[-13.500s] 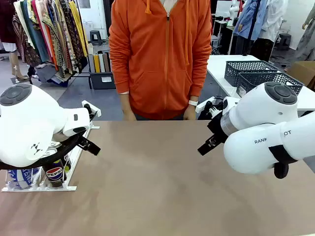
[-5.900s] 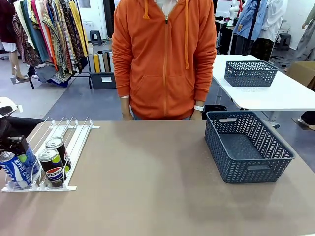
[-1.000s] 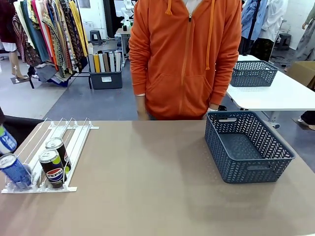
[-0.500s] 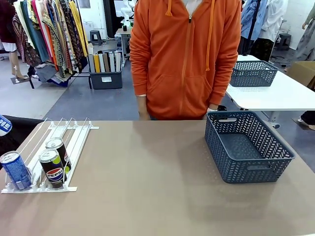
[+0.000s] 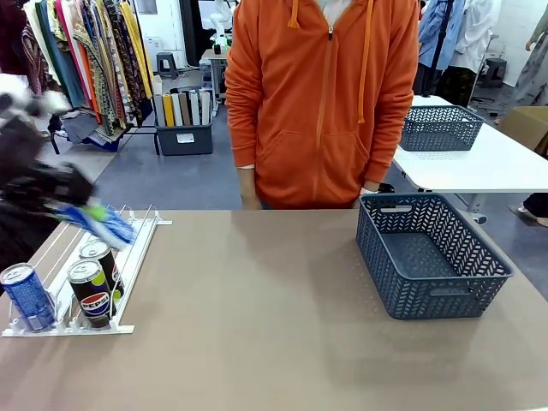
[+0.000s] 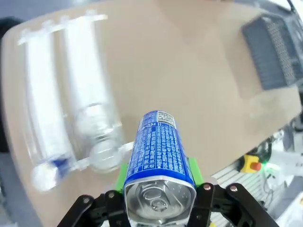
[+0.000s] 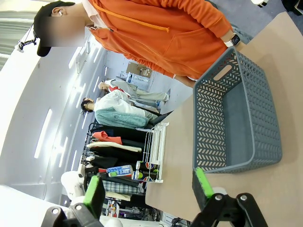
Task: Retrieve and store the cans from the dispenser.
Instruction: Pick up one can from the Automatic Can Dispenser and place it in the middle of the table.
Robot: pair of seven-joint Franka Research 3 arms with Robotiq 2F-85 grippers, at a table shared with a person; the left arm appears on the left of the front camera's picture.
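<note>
My left gripper [image 5: 84,212] is shut on a blue can [image 5: 107,227] and hangs, motion-blurred, above the back of the white dispenser [image 5: 137,248]. In the left wrist view the green pads of the left gripper [image 6: 159,171] clamp that blue can [image 6: 158,146], silver top toward the camera. At the dispenser's front stand another blue can [image 5: 27,296] and two black Pepsi cans [image 5: 92,291]. The blurred dispenser [image 6: 57,90] lies below. My right gripper [image 7: 147,187] is open, with nothing between its fingers, off the table's right side.
A dark grey lattice basket [image 5: 377,257] sits on the table's right half, also seen as the basket [image 6: 277,52] and the basket [image 7: 203,123]. A person in an orange hoodie [image 5: 321,103] stands at the far edge. The brown table [image 5: 257,325] is bare in the middle.
My left arm has swung in from the left edge, carrying the blue can rightward over the dispenser. The cans in the rack and the basket have stayed put.
</note>
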